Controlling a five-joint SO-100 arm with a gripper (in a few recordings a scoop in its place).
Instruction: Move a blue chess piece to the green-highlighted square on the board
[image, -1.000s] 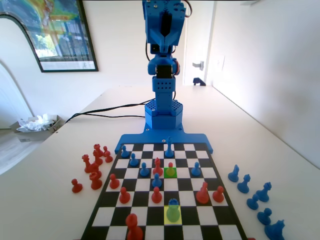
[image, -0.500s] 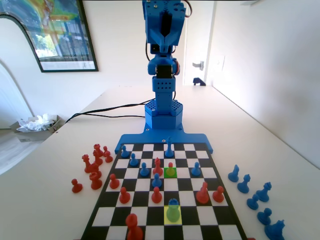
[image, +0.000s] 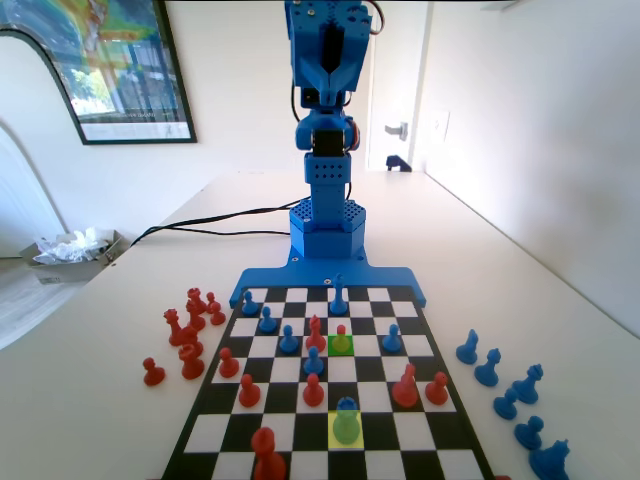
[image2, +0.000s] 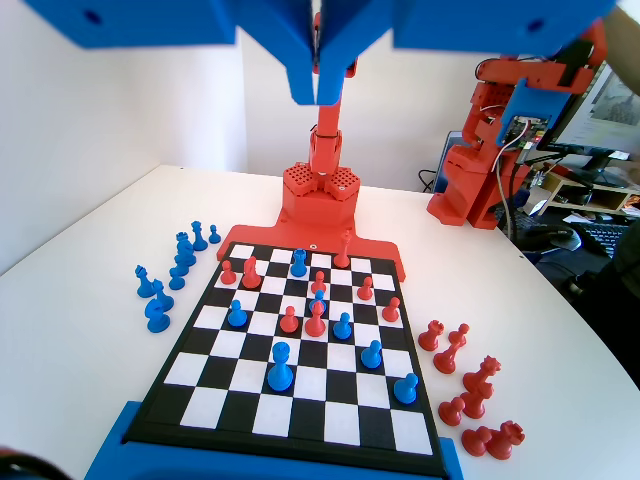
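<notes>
Blue jaws (image2: 320, 85) closed, high above the board (image2: 190, 372); open room beneath.

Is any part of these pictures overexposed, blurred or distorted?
Fixed view: bright walls look washed out, and the board widens strongly toward the camera. Wrist view: the gripper, jaws together, is soft up close; the table edge curves, while the pieces stay sharp.

The smooth white bench (image: 520, 300) is carrying the flat black-and-white chequered board (image: 330, 400) with its black rim. Red captured pieces (image: 185, 335) are clustering just beside the board's left edge in the fixed view, blue captured pieces (image: 510, 395) are lining its right, and black cables (image: 215, 222) are trailing across the bench's far side.
</notes>
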